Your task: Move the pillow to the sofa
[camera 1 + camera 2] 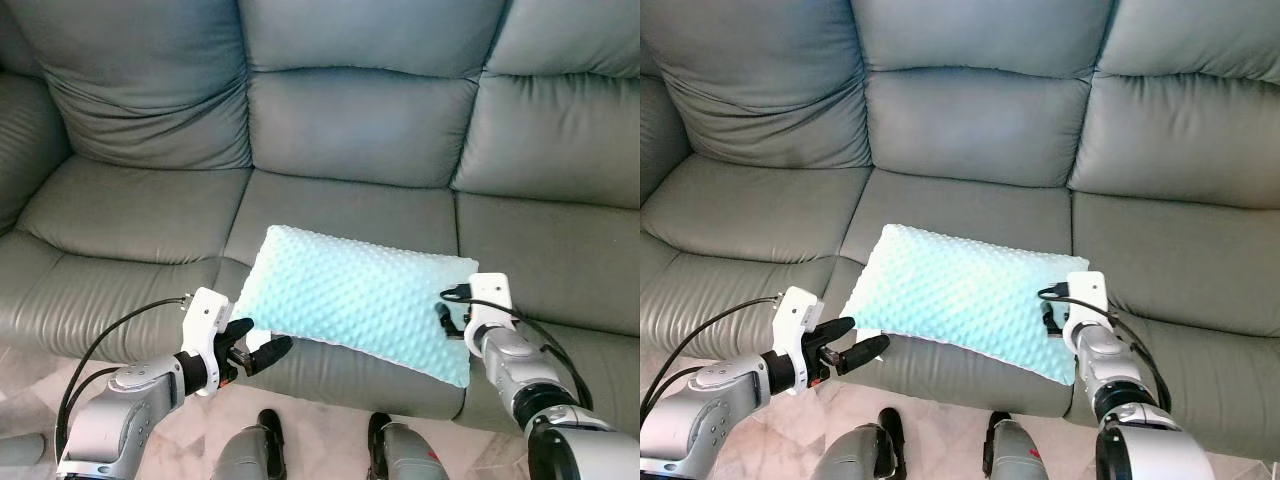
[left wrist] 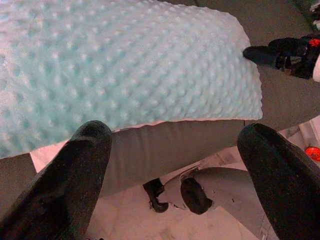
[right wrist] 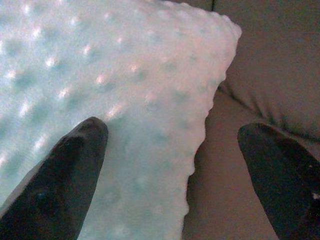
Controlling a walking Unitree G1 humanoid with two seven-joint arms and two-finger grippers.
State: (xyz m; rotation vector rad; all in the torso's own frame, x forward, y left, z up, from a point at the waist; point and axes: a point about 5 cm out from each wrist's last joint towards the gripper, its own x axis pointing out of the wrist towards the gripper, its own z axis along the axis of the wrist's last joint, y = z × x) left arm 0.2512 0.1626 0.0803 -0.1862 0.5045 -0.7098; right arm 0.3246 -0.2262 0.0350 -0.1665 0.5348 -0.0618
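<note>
A pale turquoise dotted pillow (image 1: 365, 297) lies flat on the middle seat of the grey leather sofa (image 1: 340, 130), its near edge overhanging the seat front. My left gripper (image 1: 255, 347) is open just off the pillow's near left corner, with nothing between its fingers (image 2: 75, 185). My right gripper (image 1: 450, 315) is open at the pillow's right edge (image 3: 200, 135), one finger (image 3: 60, 185) over the pillow and the other over the seat.
The sofa's back cushions (image 1: 360, 125) rise behind the pillow. Bare seat cushions lie to the left (image 1: 130, 215) and right (image 1: 560, 260). My own legs and feet (image 1: 270, 440) stand on the light tiled floor close to the sofa front.
</note>
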